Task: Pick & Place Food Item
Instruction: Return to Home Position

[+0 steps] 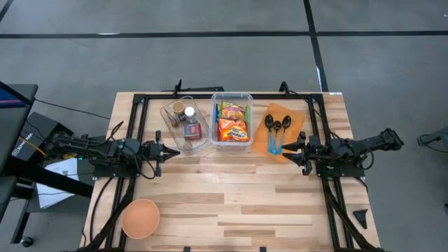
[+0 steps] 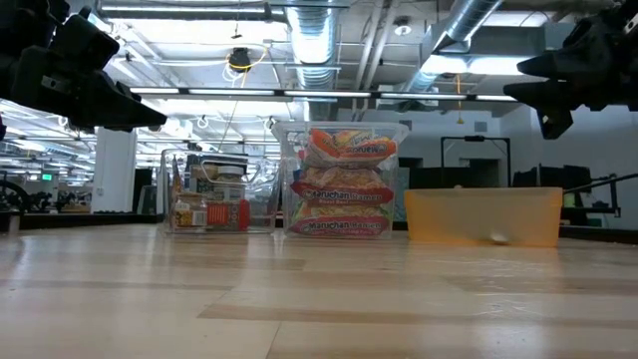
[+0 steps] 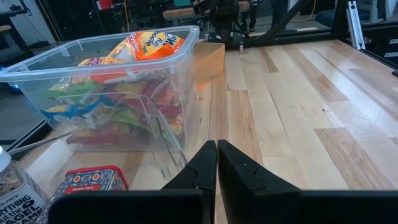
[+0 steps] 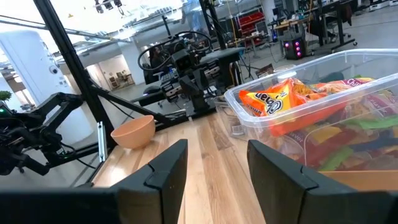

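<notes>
Several colourful ramen packets lie stacked in a clear plastic bin at the table's far middle; they also show in the low view and in both wrist views. My left gripper hovers above the table at the left, level, fingers shut and holding nothing, near the bins' front. My right gripper hovers at the right, level, open and holding nothing, beside the orange tray.
A second clear bin with spice jars and a small tin stands left of the ramen bin. An orange tray with dark spoons lies to its right. An orange bowl sits at the near left. Bare wood fills the table's middle and near side.
</notes>
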